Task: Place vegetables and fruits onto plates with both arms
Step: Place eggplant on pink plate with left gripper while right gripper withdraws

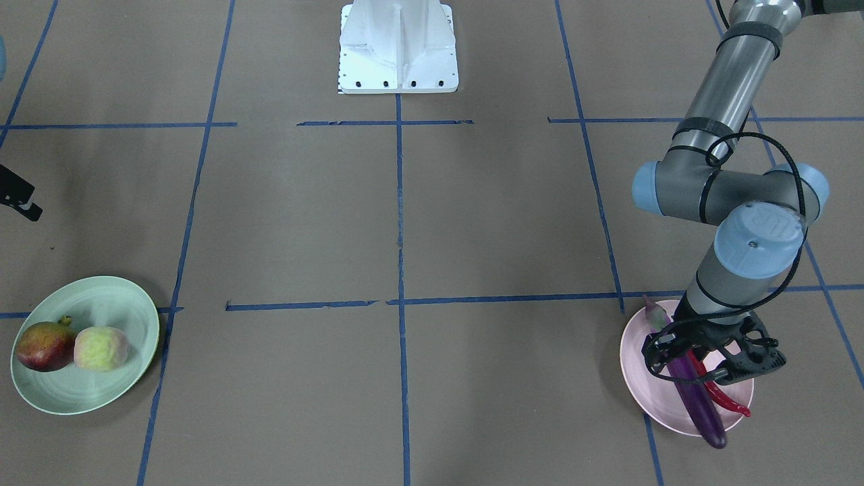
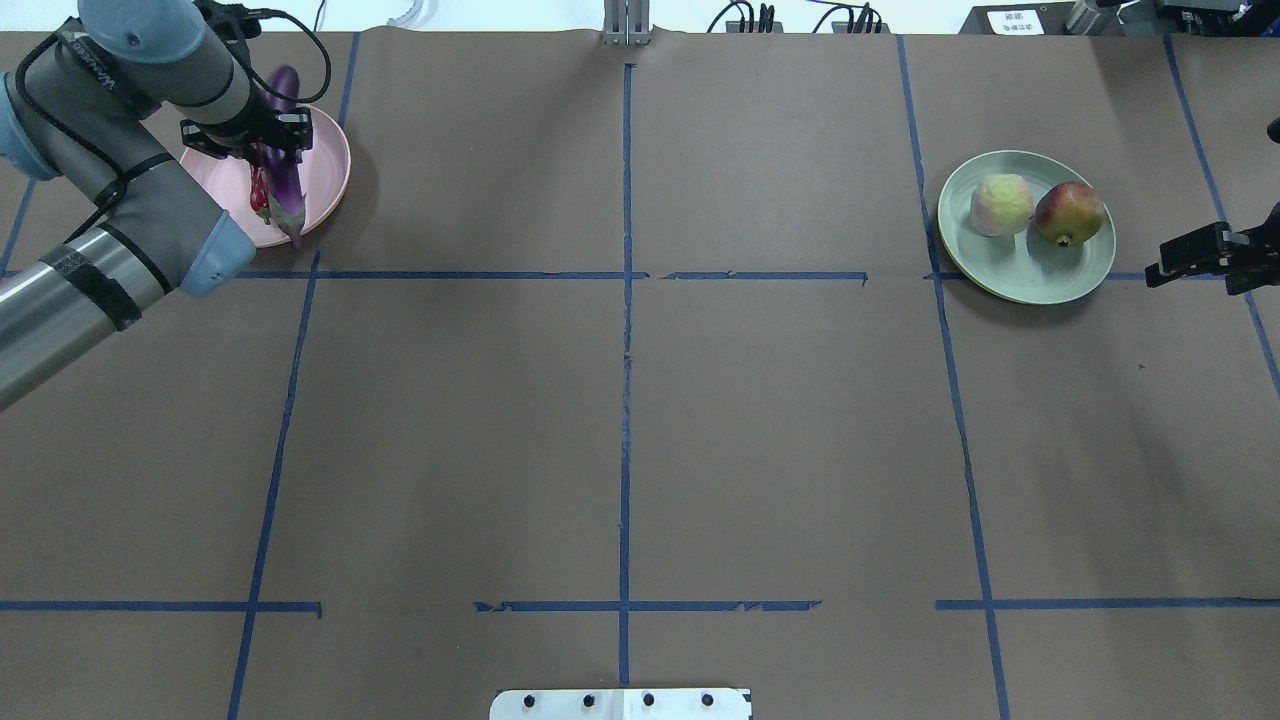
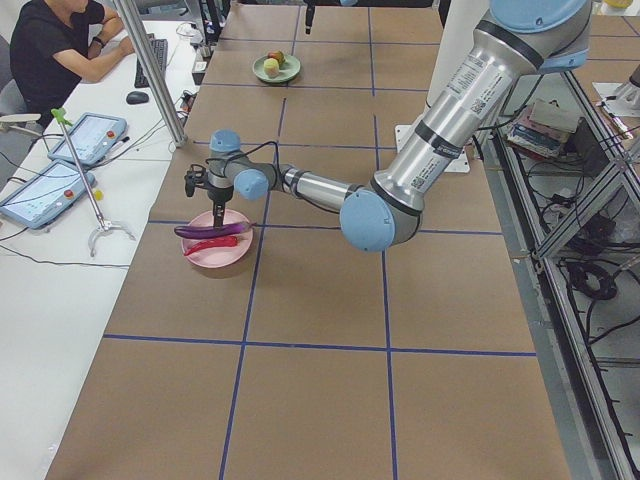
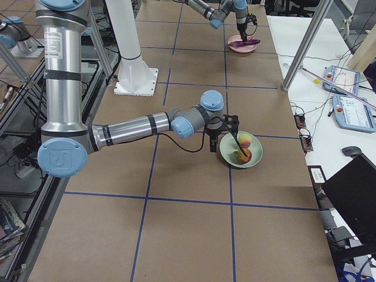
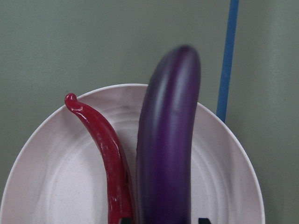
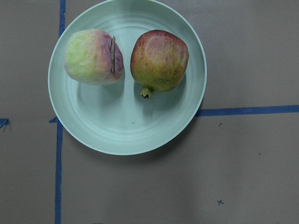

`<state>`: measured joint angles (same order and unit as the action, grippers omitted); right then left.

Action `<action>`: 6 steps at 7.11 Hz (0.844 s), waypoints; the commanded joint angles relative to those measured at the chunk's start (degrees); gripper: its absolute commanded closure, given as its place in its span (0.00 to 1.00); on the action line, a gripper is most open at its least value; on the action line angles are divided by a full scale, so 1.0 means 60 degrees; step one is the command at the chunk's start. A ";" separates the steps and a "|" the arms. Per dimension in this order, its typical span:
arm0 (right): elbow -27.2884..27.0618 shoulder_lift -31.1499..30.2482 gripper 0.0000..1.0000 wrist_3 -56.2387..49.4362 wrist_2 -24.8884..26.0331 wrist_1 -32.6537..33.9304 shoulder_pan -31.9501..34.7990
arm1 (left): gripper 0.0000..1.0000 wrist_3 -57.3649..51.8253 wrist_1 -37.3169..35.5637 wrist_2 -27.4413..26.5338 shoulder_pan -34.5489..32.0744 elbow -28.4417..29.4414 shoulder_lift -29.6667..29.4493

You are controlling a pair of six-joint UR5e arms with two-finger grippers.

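The purple eggplant (image 1: 698, 405) and the red chili (image 1: 729, 401) lie side by side on the pink plate (image 1: 648, 385). The eggplant's tip overhangs the rim. My left gripper (image 1: 698, 368) hangs just over them, open, its fingers straddling the eggplant (image 5: 168, 140) with small gaps on both sides. The chili (image 5: 107, 144) is beside it. The red-and-yellow fruit (image 6: 159, 60) and the pale green-pink fruit (image 6: 91, 56) sit on the mint plate (image 6: 126, 126). My right gripper (image 2: 1210, 258) hovers beside that plate, empty, its fingers apart.
The white base block (image 1: 398, 47) stands at the robot's side of the table. Blue tape lines grid the brown tabletop. An operator (image 3: 60, 50) sits at a side table with tablets beyond the pink plate, near a metal post (image 3: 150, 70).
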<state>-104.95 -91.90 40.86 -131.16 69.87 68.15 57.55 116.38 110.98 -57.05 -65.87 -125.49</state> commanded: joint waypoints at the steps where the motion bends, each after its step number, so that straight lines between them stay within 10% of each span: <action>1: -0.0013 0.0025 0.00 0.0016 0.0004 0.0000 -0.0020 | 0.00 0.0077 0.0174 0.1344 -0.0086 -0.1156 0.0885; 6: -0.0702 -0.1830 0.00 -0.1887 -0.0128 0.0131 0.1206 | 0.00 -0.5694 -0.1090 0.3106 -0.2084 -0.5485 0.5313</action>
<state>-108.88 -99.29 36.92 -131.84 70.23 72.22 33.91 114.68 127.68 -64.61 -96.37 -97.14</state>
